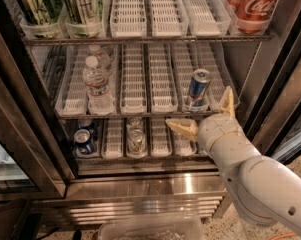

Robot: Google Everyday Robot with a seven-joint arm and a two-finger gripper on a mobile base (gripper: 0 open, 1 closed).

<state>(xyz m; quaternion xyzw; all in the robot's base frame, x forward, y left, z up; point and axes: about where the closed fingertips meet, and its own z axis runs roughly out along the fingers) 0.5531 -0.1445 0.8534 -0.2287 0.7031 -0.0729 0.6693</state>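
My gripper [204, 113] is open in front of the fridge's middle shelf, its two tan fingers spread wide. One finger [182, 128] points left below the shelf rail, the other [227, 101] points up at the right. Between and just behind them stands a blue and silver can [198, 89] in the second lane from the right of the middle shelf. The fingers are not touching the can and hold nothing. My white arm [255, 179] runs down to the lower right.
Two water bottles [96, 84] stand at the middle shelf's left. Green cans [82, 4] sit top left, red cola cans [255, 4] top right. A blue can [84, 141] and silver can [135, 140] lie on the bottom shelf. The open door frame [25, 149] borders the left.
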